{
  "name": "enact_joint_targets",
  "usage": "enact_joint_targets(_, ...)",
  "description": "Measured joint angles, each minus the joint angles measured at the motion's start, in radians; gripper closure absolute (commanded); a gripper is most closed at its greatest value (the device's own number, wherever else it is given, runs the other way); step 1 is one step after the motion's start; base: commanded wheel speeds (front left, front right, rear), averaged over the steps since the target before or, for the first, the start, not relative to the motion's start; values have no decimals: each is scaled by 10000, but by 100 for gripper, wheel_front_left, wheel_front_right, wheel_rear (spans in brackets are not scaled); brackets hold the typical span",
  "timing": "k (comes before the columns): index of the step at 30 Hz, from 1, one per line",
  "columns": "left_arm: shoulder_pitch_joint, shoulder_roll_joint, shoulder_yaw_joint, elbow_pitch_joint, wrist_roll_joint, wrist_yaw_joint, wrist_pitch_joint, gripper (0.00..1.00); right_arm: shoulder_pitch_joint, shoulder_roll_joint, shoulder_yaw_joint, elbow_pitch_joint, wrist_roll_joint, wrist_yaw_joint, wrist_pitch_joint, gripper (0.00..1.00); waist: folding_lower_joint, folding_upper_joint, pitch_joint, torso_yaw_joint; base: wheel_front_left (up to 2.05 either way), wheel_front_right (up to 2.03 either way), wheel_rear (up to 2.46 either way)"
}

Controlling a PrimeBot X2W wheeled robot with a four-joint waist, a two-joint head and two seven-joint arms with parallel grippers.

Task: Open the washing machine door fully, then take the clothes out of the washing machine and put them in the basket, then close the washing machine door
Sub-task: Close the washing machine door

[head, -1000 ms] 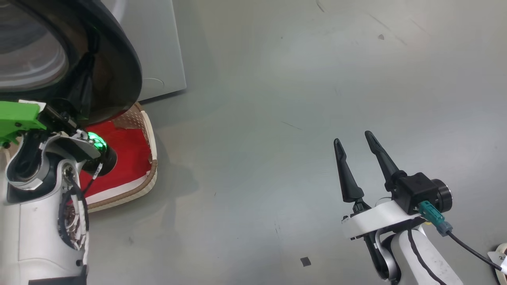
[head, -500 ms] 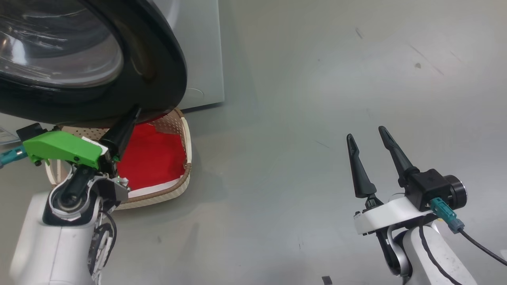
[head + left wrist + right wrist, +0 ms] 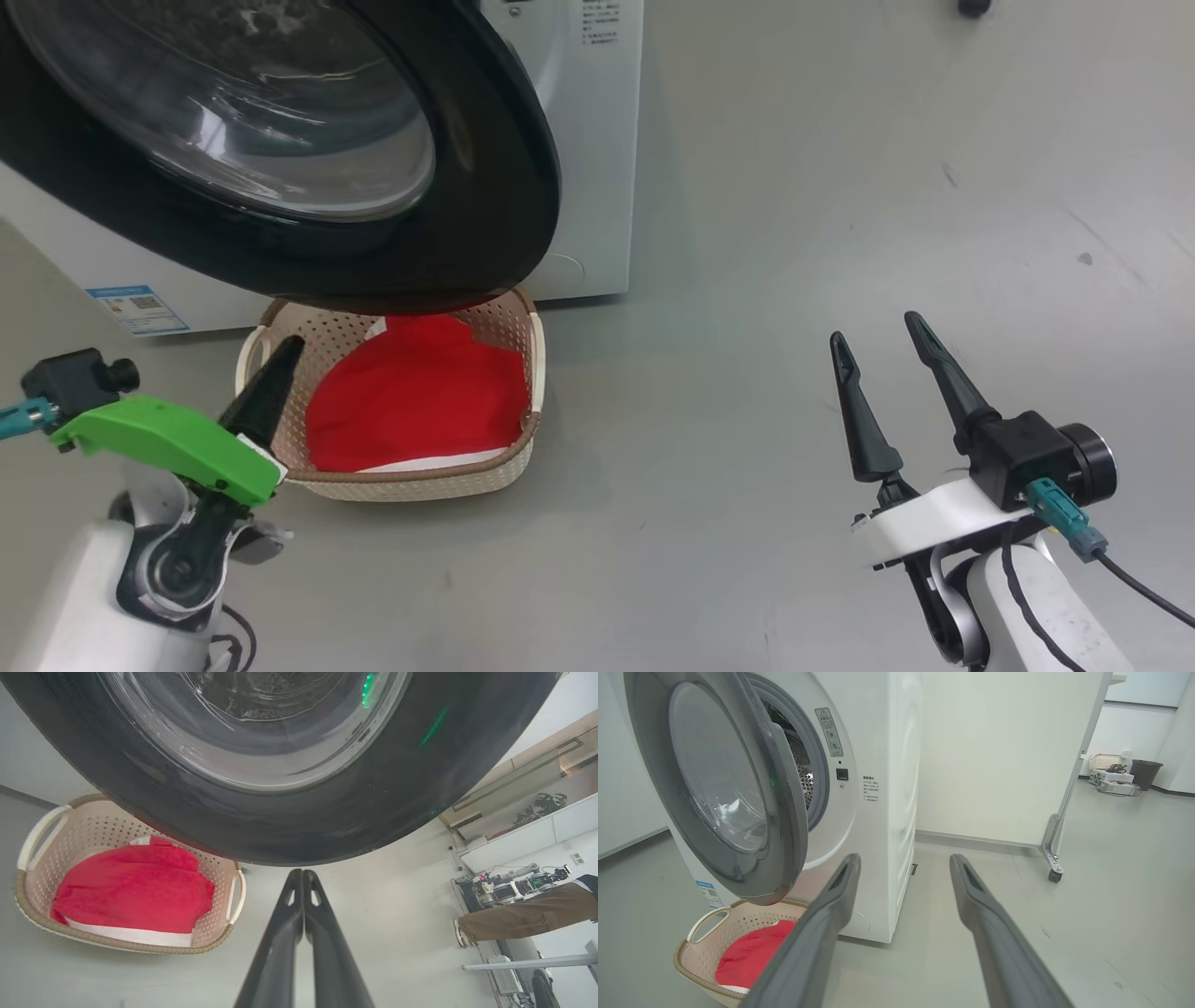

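Left jaws: pressed together on nothing; fingers [image 3: 280, 942] pointed at the door's lower rim, just short of it.
Right jaws: wide apart and empty; fingers [image 3: 864, 411] over bare floor, well clear of the machine.
Basket [image 3: 411, 481]: on the floor at the foot of the washing machine [image 3: 597, 140], under the door's overhang.
Clothes [image 3: 415, 401]: red heap lying in the basket; soft and light, judged to need no further hold.
Washing machine door [image 3: 504, 187]: stood open. Judged rigid and free-swinging, with a slippery glossy rim and a glass centre best avoided. Best contact judged the rim's free edge, pushed rather than pinched.
Head view: showed the door's black outer face above the basket.
Right wrist view: showed the grey inner face and the drum [image 3: 803, 772] behind it; red clothes in the basket at the lower left.
Left wrist view: a person's trousered leg [image 3: 523, 917], far off.
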Motion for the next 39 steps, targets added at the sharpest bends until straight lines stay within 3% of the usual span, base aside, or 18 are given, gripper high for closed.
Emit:
enact_joint_targets(14, 975, 1220, -851, -1120, 4240, -4, -3283, 100, 304, -69, -13, -94, 2, 88, 0, 0, 0, 0, -549, 750, 0, 0, 0)
enact_joint_targets(22, 1651, 1290, -1058, -1070, 5707, 2, -5033, 100, 443, -71, 23, -119, 4, 92, 0, 0, 0, 0, -612, 966, 0, 0, 0)
enact_joint_targets(25, 1871, 1223, -1030, -1014, 5994, 153, -5162, 100, 443, -71, 23, -125, 4, 92, 0, 0, 0, 0, -628, 992, 0, 0, 0)
enact_joint_targets(26, 1925, 1172, -993, -1012, 6029, 209, -5160, 91, 443, -69, 23, -130, 4, 92, 0, 0, 0, 0, -634, 1001, 0, 0, 0)
enact_joint_targets(27, 1998, 1104, -966, -1016, 6222, 372, -5158, 74, 446, -61, 23, -130, 4, 92, 0, 0, 0, 0, -644, 1019, 0, 0, 0)
enact_joint_targets(28, 2025, 1112, -963, -1016, 6470, 456, -5158, 0, 451, -56, 23, -132, 4, 92, 0, 0, 0, 0, -649, 1027, 0, 0, 0)
enact_joint_targets(39, 2333, 819, -468, -1223, 7012, 807, -5118, 0, 498, 10, 65, -161, 4, 100, 0, 0, 0, 0, -646, 1085, 0, 0, 0)
